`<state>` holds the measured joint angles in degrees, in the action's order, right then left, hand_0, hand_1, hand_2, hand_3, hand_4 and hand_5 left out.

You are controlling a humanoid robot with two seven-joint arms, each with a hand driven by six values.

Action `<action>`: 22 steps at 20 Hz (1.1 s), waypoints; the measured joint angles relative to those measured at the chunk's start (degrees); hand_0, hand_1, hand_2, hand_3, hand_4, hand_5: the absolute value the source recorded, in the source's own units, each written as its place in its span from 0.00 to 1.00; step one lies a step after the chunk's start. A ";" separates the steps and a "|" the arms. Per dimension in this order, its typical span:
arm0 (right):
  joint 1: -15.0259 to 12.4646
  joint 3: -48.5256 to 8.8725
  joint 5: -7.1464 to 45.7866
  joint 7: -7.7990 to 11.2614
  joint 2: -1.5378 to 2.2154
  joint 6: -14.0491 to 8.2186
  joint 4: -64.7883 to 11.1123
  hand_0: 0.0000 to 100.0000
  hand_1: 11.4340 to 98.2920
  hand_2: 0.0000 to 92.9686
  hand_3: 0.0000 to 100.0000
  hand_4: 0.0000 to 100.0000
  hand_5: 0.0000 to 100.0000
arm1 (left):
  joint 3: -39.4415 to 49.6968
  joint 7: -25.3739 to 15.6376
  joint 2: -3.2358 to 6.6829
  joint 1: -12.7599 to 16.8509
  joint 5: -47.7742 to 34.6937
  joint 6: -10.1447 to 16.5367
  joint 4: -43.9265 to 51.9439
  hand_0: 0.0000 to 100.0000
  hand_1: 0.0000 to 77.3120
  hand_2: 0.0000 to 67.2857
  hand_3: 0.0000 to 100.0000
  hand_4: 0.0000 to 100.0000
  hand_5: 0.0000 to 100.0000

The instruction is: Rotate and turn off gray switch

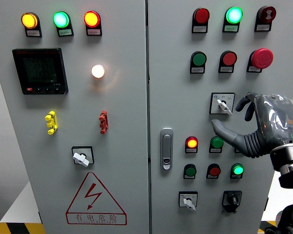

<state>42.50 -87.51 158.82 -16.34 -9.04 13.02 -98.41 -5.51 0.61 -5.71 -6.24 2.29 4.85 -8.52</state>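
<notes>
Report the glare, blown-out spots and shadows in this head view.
Head view: the round white lamp is blown out, haloing the grey left cabinet door; the top green lamp blooms; the grey right hand shows glossy highlights; shadows stay soft, focus sharp.

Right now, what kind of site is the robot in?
Likely an industrial electrical room or test bay: a gray control cabinet with indicator lamps, rotary switches and a high-voltage warning triangle. The right hand is at one switch.
</notes>
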 measured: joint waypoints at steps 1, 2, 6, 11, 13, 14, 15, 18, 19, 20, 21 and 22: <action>0.13 0.03 0.00 0.00 0.00 0.04 0.25 0.00 0.26 0.62 0.75 0.88 0.94 | 0.02 0.00 0.00 0.00 0.00 0.00 0.00 0.34 0.00 0.18 0.22 0.12 0.12; 0.22 0.05 0.00 0.00 -0.01 0.05 0.46 0.00 0.26 0.62 0.75 0.88 0.94 | 0.02 0.00 -0.01 0.00 0.00 0.00 0.00 0.34 0.00 0.18 0.22 0.12 0.12; 0.61 0.17 0.00 0.04 -0.01 0.06 1.43 0.00 0.24 0.62 0.75 0.88 0.94 | 0.00 0.00 -0.01 0.00 0.00 0.00 0.00 0.34 0.00 0.18 0.22 0.12 0.12; 1.32 0.51 0.07 0.01 -0.01 0.07 2.48 0.00 0.23 0.63 0.75 0.88 0.93 | 0.00 0.00 0.00 0.00 0.00 0.04 0.00 0.34 0.00 0.18 0.22 0.12 0.12; 1.52 0.58 0.09 0.00 -0.01 0.07 2.84 0.00 0.23 0.63 0.75 0.88 0.93 | 0.01 0.00 0.00 0.00 0.00 0.03 0.00 0.34 0.00 0.18 0.22 0.12 0.12; 1.66 0.65 0.12 0.00 -0.01 0.07 3.13 0.00 0.23 0.63 0.75 0.88 0.93 | 0.01 0.00 0.00 0.00 0.00 0.03 0.00 0.34 0.00 0.18 0.22 0.12 0.12; 1.82 0.75 0.12 -0.01 -0.01 0.07 3.39 0.00 0.22 0.63 0.75 0.88 0.93 | 0.01 0.00 0.00 0.00 0.00 0.03 0.00 0.34 0.00 0.18 0.22 0.12 0.12; 2.00 0.90 0.15 -0.01 -0.01 0.07 3.80 0.00 0.21 0.63 0.75 0.88 0.93 | -0.02 0.00 0.00 0.00 0.00 -0.01 0.00 0.34 0.00 0.18 0.22 0.12 0.12; 2.04 0.92 0.15 -0.01 -0.01 0.07 3.86 0.00 0.20 0.64 0.75 0.88 0.93 | -0.01 0.00 0.01 0.00 0.00 -0.01 0.00 0.34 0.00 0.18 0.22 0.12 0.12; 2.11 0.93 0.15 -0.02 -0.01 0.07 3.90 0.00 0.20 0.64 0.75 0.88 0.93 | -0.02 0.00 0.01 0.00 0.00 -0.01 0.00 0.34 0.00 0.18 0.22 0.12 0.12; 2.20 0.93 0.17 -0.05 -0.01 0.04 3.93 0.00 0.19 0.65 0.75 0.88 0.94 | -0.02 0.00 0.00 0.00 0.00 -0.01 0.00 0.34 0.00 0.18 0.22 0.12 0.12; 2.29 0.94 0.21 -0.05 -0.01 0.02 3.97 0.00 0.19 0.65 0.75 0.88 0.94 | -0.02 0.00 0.01 0.00 0.00 -0.01 0.00 0.34 0.00 0.18 0.22 0.12 0.12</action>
<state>44.79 -86.57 159.03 -16.39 -9.05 13.04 -94.44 -5.52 0.62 -5.71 -6.24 2.29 4.83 -8.53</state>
